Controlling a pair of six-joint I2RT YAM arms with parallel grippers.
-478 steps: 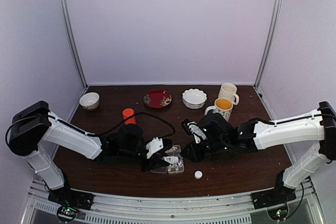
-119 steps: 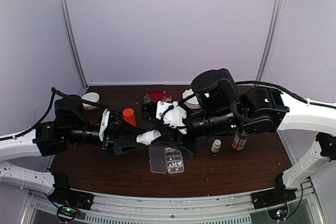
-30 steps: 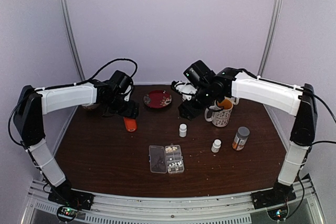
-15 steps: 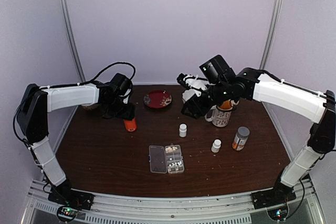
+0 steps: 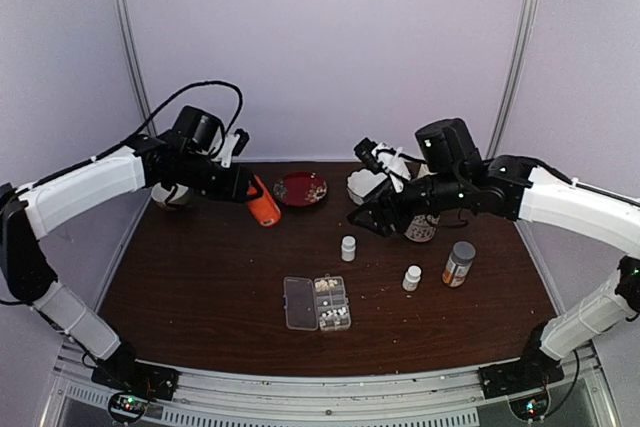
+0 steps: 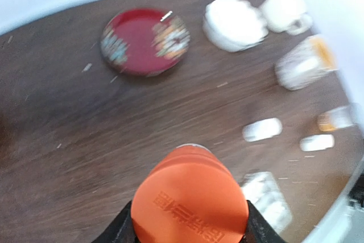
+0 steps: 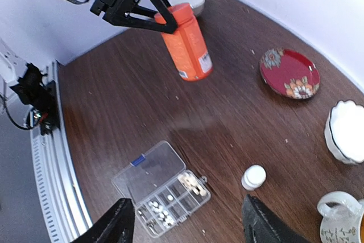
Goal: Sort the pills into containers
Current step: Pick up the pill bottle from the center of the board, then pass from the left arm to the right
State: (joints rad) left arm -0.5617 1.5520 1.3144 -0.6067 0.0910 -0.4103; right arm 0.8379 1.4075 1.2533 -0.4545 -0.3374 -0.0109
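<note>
The clear pill box [image 5: 317, 303] lies near the table's front with its lid folded open to the left. Pills [image 5: 328, 287] sit in some of its containers, also seen from the right wrist as pills [image 7: 193, 181] in the box [image 7: 162, 189]. My left gripper [image 5: 245, 190] is shut on an orange bottle [image 5: 264, 204], held tilted above the back left of the table. The bottle's orange cap [image 6: 189, 203] fills the space between the fingers [image 6: 122, 231]. My right gripper [image 5: 368, 219] hangs open and empty above the table's middle, right of the orange bottle [image 7: 187, 41].
Two small white bottles [image 5: 348, 248] [image 5: 412, 277] and an amber bottle with a grey cap [image 5: 458, 263] stand right of the box. A red plate [image 5: 300, 188], a scalloped white bowl [image 5: 365, 185], mugs [image 5: 425, 225] and a small bowl [image 5: 168, 194] line the back.
The left gripper has closed on the orange bottle and lifted it off the table, up and slightly right. The right arm has swung rightwards, its gripper staying open.
</note>
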